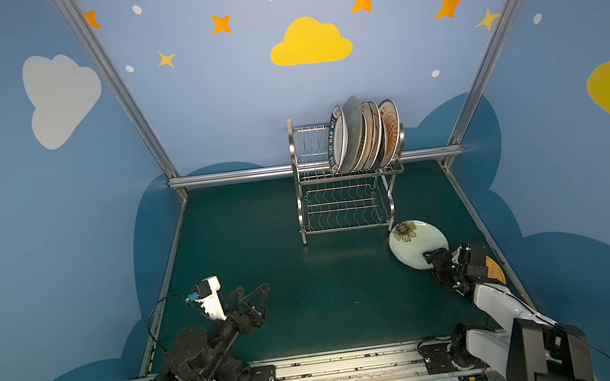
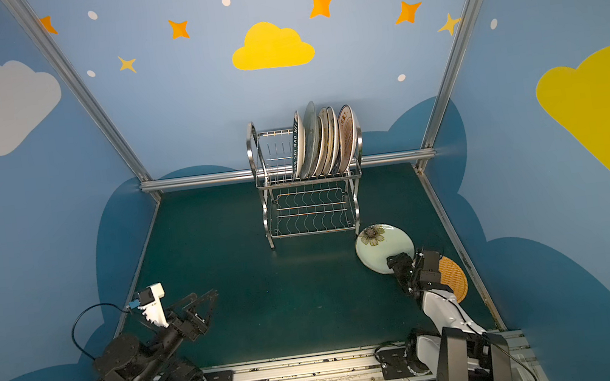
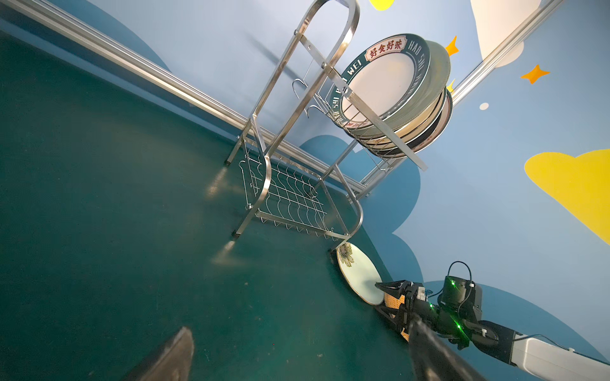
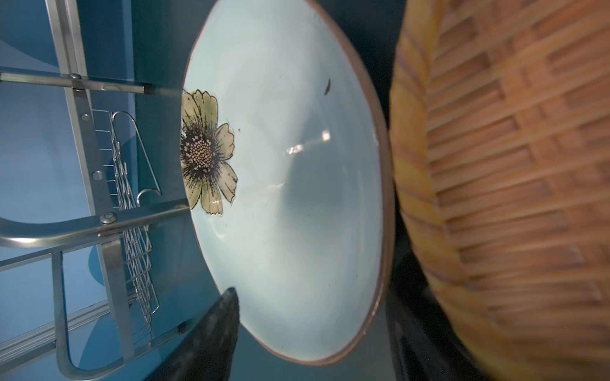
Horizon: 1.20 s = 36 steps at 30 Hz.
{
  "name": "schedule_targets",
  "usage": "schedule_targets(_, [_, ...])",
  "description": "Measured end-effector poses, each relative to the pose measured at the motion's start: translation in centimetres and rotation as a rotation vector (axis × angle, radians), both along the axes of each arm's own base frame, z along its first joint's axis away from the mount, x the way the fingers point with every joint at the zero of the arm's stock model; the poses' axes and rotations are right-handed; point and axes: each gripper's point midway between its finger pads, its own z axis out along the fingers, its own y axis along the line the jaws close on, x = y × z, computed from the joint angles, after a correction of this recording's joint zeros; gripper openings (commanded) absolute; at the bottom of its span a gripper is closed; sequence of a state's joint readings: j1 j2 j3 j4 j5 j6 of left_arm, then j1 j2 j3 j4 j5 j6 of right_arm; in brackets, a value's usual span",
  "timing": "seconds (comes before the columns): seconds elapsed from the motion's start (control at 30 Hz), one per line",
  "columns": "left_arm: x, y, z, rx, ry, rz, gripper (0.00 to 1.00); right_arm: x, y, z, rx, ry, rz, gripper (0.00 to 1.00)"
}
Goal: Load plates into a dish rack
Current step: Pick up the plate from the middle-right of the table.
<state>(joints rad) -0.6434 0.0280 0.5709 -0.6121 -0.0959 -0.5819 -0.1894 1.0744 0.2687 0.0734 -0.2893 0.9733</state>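
Jaws of the right gripper (image 1: 432,257) were set astride the near rim of the green plate (image 1: 414,243), clamping not determinable, while the left gripper (image 1: 264,303) was seen spread wide, well apart.

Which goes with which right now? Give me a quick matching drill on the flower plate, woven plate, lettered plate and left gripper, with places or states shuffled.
Things:
1. flower plate
2. woven plate
3. lettered plate
4. left gripper

Places or states:
A. upright on the top shelf of the rack
B. open, holding nothing
C. half hidden by the right arm
D. low, beside the rack's leg

Pairs: 1-D, 2-C, 3-A, 4-B
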Motion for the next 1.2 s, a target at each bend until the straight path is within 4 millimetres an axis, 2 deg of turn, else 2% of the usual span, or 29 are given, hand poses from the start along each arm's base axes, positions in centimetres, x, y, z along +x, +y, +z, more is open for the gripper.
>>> schedule_targets(0.53, [-0.1, 0.4, 0.0, -0.004, -0.005, 0.015, 1.00, 2.2, -0.6, -1.0, 0.118, 0.007, -0.086, 0.41])
schedule_targets(0.83, [0.0, 0.5, 0.1, -0.006, -0.009, 0.023, 1.00, 1.9, -0.8, -1.6, 0.132, 0.018, -0.103, 0.18])
schedule_targets(1.2, [0.0, 0.6, 0.1, -0.005, -0.009, 0.025, 1.00, 1.7, -1.1, 0.1, 0.128, -0.035, -0.111, 0.00])
